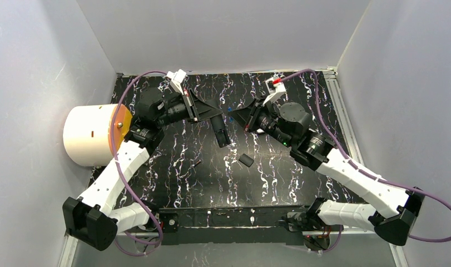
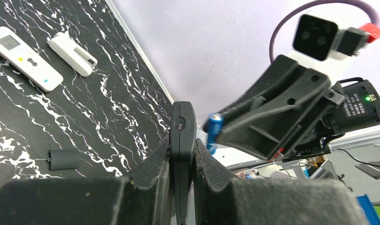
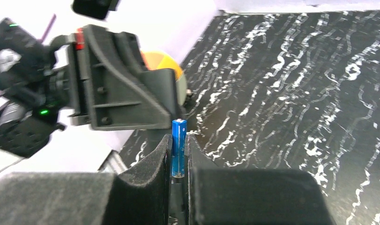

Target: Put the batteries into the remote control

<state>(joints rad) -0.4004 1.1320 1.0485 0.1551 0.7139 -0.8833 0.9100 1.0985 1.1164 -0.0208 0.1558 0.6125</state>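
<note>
My left gripper [image 2: 182,146] is shut on a black remote control [image 2: 182,123], held edge-on above the table, and the remote [image 1: 221,132] angles down from the gripper [image 1: 214,119]. Facing it, my right gripper [image 3: 179,141] is shut on a blue battery [image 3: 179,133] that stands upright between the fingers. The battery [image 2: 214,132] hangs just right of the remote's tip, close but apart from it. My right gripper [image 1: 241,115] meets the left one over the table's far middle. A small dark battery [image 1: 197,163] lies on the table.
A black cover piece [image 1: 246,161] lies on the marbled table [image 1: 278,172] near the middle. A white remote [image 2: 24,57] and a white clip-like piece [image 2: 71,54] lie beyond it. A white cylinder with an orange face [image 1: 92,135] stands at the left wall.
</note>
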